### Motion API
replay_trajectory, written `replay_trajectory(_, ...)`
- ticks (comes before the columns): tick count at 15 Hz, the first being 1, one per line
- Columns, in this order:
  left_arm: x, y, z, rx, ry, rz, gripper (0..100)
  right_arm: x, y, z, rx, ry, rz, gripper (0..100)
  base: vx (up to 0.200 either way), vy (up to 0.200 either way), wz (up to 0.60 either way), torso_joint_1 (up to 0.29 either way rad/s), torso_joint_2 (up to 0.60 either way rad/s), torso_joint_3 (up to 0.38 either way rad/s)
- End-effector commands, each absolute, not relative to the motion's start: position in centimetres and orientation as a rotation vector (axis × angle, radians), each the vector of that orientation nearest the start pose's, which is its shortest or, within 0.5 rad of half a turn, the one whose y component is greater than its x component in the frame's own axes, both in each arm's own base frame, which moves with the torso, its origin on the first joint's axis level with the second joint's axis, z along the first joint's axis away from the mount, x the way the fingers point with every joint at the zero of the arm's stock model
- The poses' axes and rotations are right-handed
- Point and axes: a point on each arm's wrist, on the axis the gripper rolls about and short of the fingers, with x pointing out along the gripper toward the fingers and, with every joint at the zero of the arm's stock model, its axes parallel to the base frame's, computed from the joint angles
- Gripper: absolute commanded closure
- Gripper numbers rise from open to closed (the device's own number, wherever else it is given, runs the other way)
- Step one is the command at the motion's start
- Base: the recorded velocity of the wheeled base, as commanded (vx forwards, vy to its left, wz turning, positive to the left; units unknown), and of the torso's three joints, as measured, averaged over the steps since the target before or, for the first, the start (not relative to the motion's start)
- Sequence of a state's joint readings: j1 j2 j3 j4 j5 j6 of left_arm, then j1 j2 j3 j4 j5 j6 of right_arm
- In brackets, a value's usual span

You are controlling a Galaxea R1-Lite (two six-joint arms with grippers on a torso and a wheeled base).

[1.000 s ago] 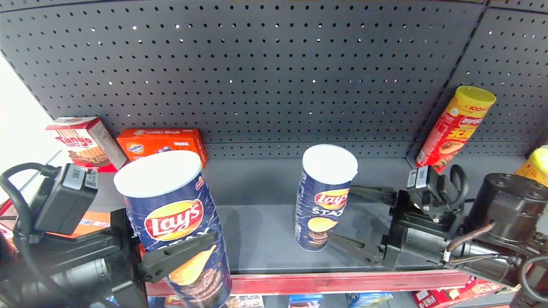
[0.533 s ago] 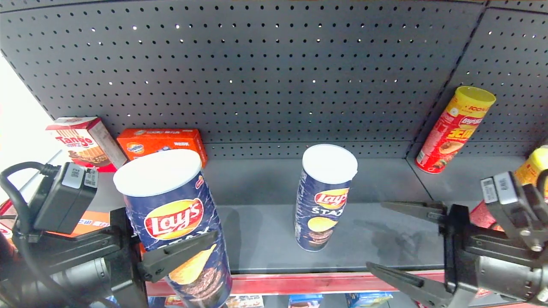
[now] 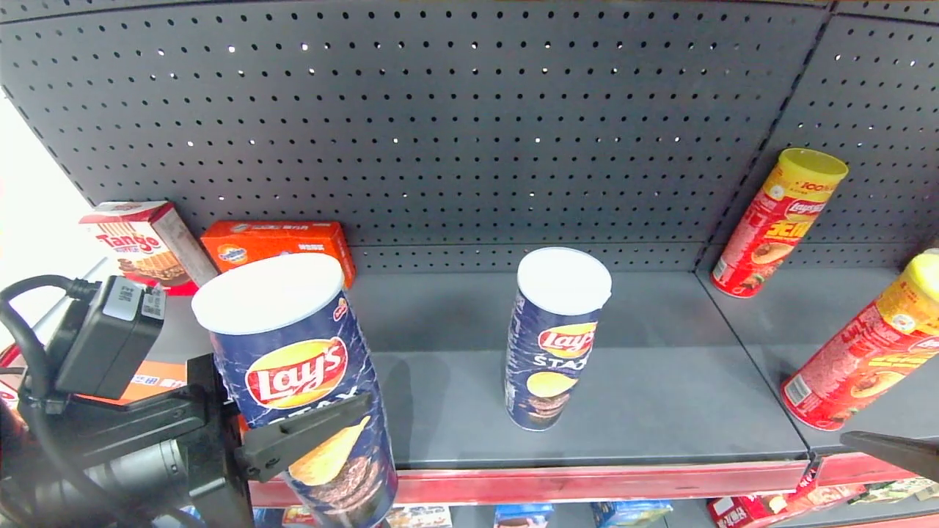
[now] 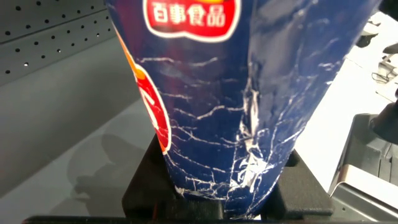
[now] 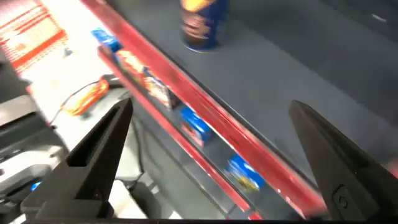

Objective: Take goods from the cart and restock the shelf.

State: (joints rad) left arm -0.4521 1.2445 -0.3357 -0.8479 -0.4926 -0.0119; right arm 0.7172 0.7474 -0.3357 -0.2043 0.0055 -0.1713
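Observation:
A tall blue chip can with a white lid is held upright at the shelf's front left, with my left gripper shut on its lower half. The left wrist view has the same blue can close up above the grey shelf. A second blue can stands upright and free in the middle of the grey shelf board. My right gripper is open and holds nothing, hovering off the shelf's red front edge, with the standing can farther off. One of its fingertips shows at the lower right.
Two red cans with yellow lids lean on the right-hand shelf section. An orange box and a wafer box sit at the back left against the pegboard. Packets fill the lower shelf.
My right gripper has let go of the middle blue can, drawn back and swung right, almost out of the head view. The left arm and its can have kept still.

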Motion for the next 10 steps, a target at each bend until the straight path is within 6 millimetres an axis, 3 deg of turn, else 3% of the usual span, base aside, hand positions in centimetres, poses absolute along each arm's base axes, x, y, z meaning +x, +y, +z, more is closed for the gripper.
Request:
replay_trajectory(1, 14.8, -8.4, 18.7, -0.013, 0.066, -0.944, 100, 3.9, 3.0, 16.9, -0.188, 0.11, 0.656, 0, 0.0, 0.0, 0.0, 0.0, 0.0, 0.0)
replay_trajectory(10, 14.6, -8.3, 18.9, -0.011, 0.053, -0.948, 100, 1.6, 0.3, 10.1, -0.16, 0.197, 0.23, 0, 0.0, 0.0, 0.0, 0.0, 0.0, 0.0)
